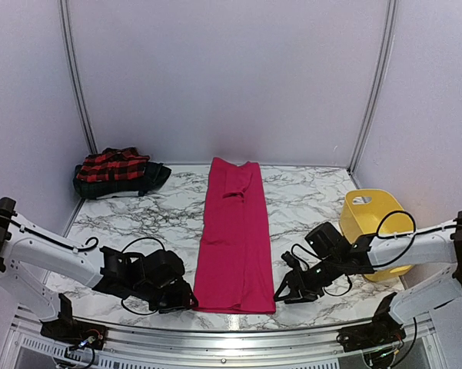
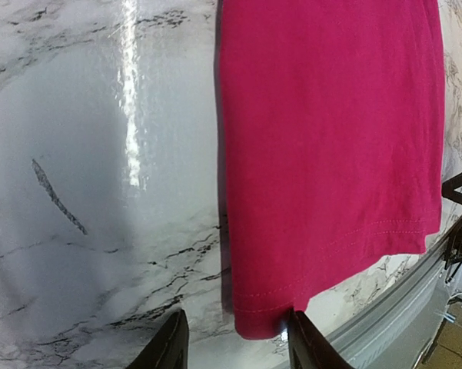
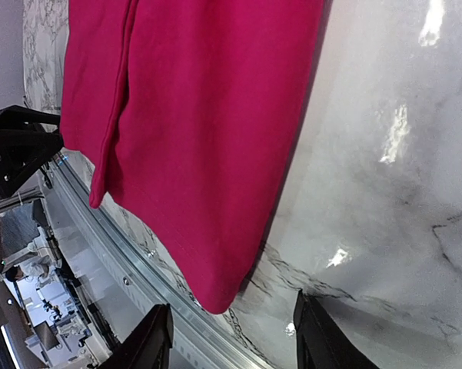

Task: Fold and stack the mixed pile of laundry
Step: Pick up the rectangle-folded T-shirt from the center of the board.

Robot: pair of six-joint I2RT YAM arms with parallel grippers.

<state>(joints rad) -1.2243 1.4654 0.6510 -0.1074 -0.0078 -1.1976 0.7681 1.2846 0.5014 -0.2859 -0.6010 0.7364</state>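
On a marble-patterned table [image 1: 315, 192] enclosed by pale lilac walls [image 1: 215, 77], the magenta-pink garment [image 1: 234, 231] is laid flat at the centre, long axis from 6 to 12 o'clock, its hem corners at 6 o'clock straddled but not gripped by the half-open left gripper [image 2: 234, 342] and right gripper [image 3: 231, 338].

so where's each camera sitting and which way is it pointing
top: above and behind, looking down on the table; left arm and right arm show
left wrist: on the left arm, looking down at the pink garment, near left corner; left hand shows
right wrist: same on the right, at its near right corner; right hand shows
shared: both wrist views catch the garment's near hem
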